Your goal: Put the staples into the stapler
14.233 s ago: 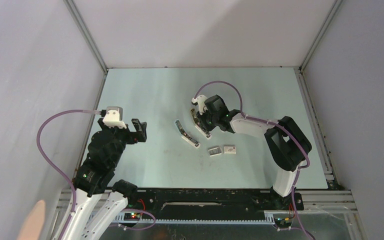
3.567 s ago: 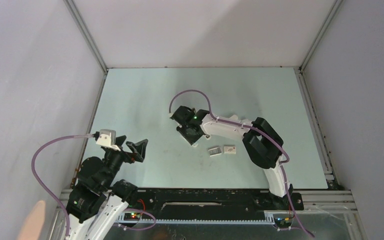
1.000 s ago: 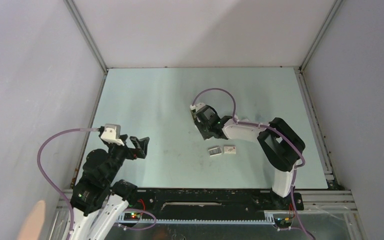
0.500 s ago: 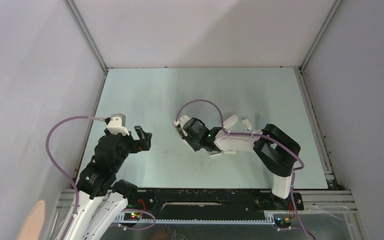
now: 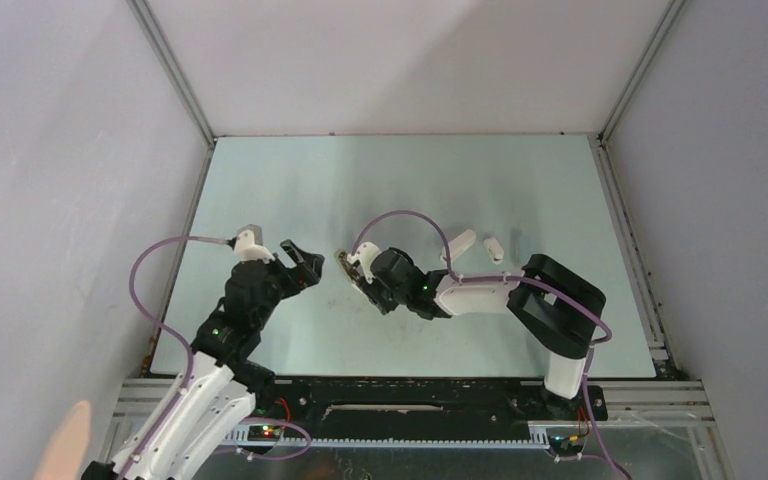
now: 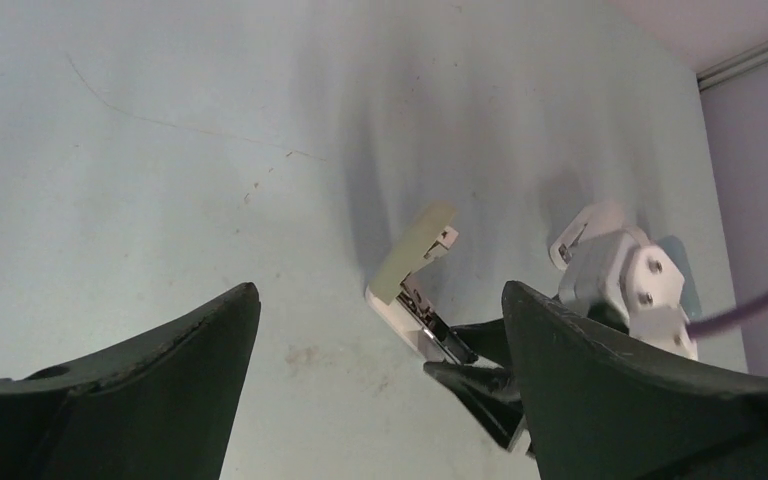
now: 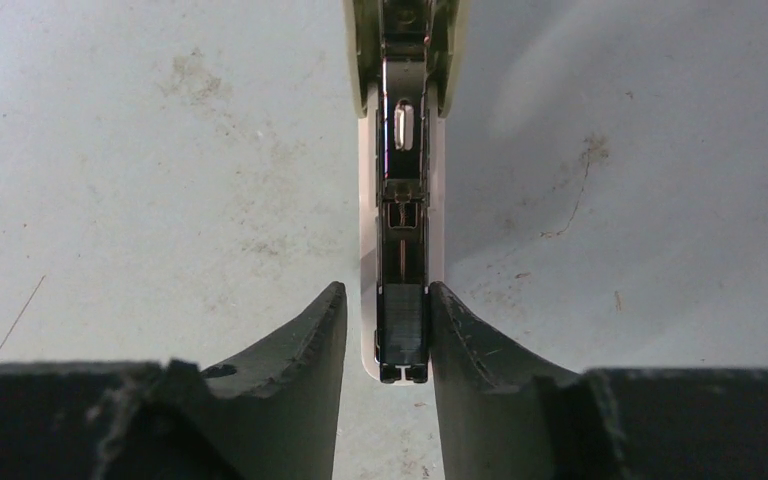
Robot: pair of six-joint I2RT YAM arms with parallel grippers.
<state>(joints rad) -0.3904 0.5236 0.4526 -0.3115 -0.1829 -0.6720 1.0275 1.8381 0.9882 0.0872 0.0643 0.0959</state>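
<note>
The stapler [image 7: 403, 200] lies on the table with its cream lid [image 6: 420, 250] swung up and its black magazine bare. My right gripper [image 7: 387, 300] straddles its near end. The right finger touches the magazine and a thin gap shows on the left side, so the jaws stand open around it. In the top view the stapler [image 5: 344, 262] pokes out just left of the right gripper [image 5: 362, 278]. My left gripper [image 5: 305, 265] hangs wide open and empty a little to the left of it, and from its own view the left gripper [image 6: 378, 290] faces the stapler [image 6: 412, 300]. The staples are hidden from view.
The right arm [image 5: 475, 290] lies low across the table's middle, its purple cable [image 5: 400, 215] arching above it. The enclosure's grey walls and metal frame [image 5: 600, 140] border the pale green table [image 5: 290, 190]. The right wrist's white camera mount [image 6: 625, 280] sits close behind the stapler.
The right gripper has slid left across the table with the stapler, and its arm now covers the staples and the white box. The left arm has reached forward towards the stapler.
</note>
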